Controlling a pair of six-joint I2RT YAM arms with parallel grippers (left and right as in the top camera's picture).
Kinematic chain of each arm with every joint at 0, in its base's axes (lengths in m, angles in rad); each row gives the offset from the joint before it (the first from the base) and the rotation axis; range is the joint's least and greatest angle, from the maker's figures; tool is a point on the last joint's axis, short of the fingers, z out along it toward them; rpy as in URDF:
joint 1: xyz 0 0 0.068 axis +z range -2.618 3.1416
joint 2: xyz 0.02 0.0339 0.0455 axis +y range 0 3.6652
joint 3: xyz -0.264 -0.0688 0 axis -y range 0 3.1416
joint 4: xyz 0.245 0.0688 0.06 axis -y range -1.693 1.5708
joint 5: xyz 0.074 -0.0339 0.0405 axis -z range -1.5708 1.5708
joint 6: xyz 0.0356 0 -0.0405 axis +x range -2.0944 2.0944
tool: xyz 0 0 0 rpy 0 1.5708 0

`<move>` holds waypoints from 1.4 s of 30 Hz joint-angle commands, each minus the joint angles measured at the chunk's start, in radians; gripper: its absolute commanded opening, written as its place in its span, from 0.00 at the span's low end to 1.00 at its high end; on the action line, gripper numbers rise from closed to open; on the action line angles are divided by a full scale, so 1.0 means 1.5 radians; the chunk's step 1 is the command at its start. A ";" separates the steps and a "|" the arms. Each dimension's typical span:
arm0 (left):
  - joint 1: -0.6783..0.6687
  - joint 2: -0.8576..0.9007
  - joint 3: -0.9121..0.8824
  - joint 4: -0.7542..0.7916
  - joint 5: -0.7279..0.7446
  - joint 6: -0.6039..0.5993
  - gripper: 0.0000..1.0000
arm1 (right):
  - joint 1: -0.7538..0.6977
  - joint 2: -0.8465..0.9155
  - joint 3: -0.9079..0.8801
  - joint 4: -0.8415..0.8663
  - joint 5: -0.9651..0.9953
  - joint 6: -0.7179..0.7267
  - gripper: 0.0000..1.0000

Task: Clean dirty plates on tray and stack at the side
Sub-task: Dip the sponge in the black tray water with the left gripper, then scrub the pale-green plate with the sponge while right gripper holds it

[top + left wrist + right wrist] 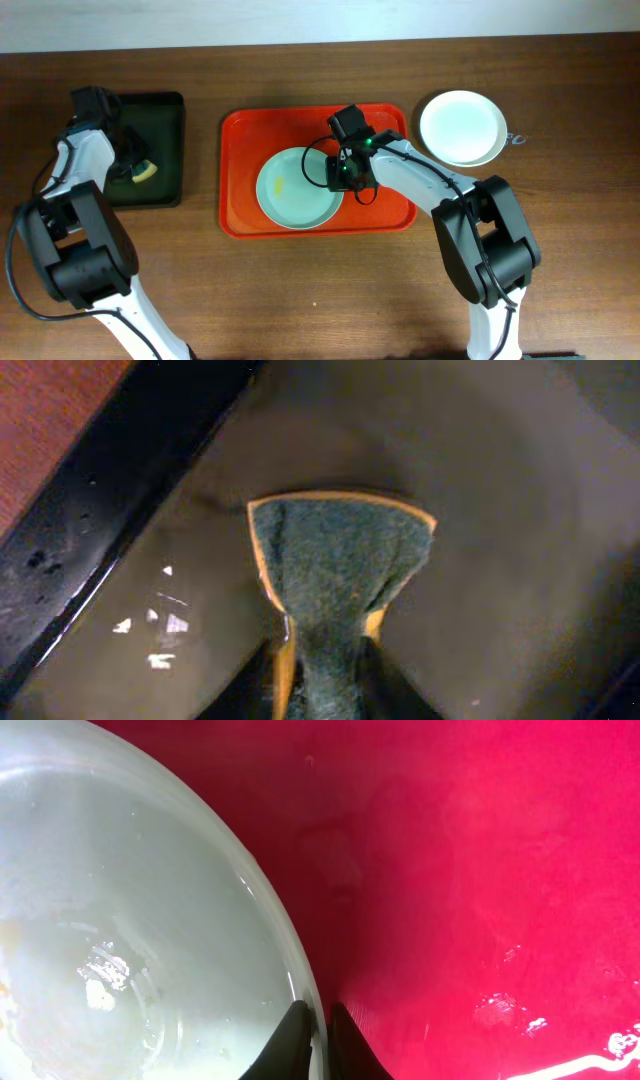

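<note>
Mint-green plate [298,190] sits rim-clamped in right gripper [320,1020].

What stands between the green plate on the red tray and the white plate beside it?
The right pincer and its arm, and the raised rim of the tray to lift over. The right pincer grips the green plate at its edge.

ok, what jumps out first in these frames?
The red-orange tray mid-table carries a mint-green plate with a faint yellow smear, and the right gripper pinches its right rim. At the left, the left gripper holds a green-and-yellow sponge over the black tray. A whitish plate sits on the table off the red tray's far right corner.
</note>
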 commanded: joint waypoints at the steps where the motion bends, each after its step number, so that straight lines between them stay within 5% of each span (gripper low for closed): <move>1: 0.004 0.009 0.014 -0.011 -0.005 -0.002 0.18 | 0.007 0.006 -0.015 -0.003 0.006 0.001 0.08; 3: 0.004 0.009 0.014 -0.010 -0.005 -0.002 0.00 | 0.007 0.006 -0.015 -0.003 0.006 0.001 0.08; 11: -0.001 -0.079 0.065 -0.083 0.072 -0.002 0.00 | 0.007 0.006 -0.015 0.004 0.006 0.001 0.07; 19: 0.002 -0.064 0.058 -0.112 0.011 -0.002 0.00 | 0.007 0.006 -0.020 0.000 0.009 0.001 0.05; 25: -0.049 -0.223 0.076 -0.224 0.311 0.040 0.00 | 0.000 0.006 -0.020 0.008 -0.024 -0.012 0.05; 29: -0.179 -0.212 0.013 -0.258 0.310 0.053 0.00 | 0.000 0.006 -0.022 -0.001 -0.024 -0.035 0.05; 35: -0.326 -0.211 -0.135 -0.119 0.234 -0.017 0.00 | 0.000 0.006 -0.023 -0.008 -0.025 -0.034 0.04; 39: -0.388 -0.210 -0.270 0.101 0.170 -0.048 0.00 | 0.000 0.006 -0.023 -0.008 -0.040 -0.034 0.04; 42: -0.415 -0.208 -0.315 0.159 0.114 -0.095 0.00 | 0.000 0.006 -0.023 -0.007 -0.040 -0.034 0.04</move>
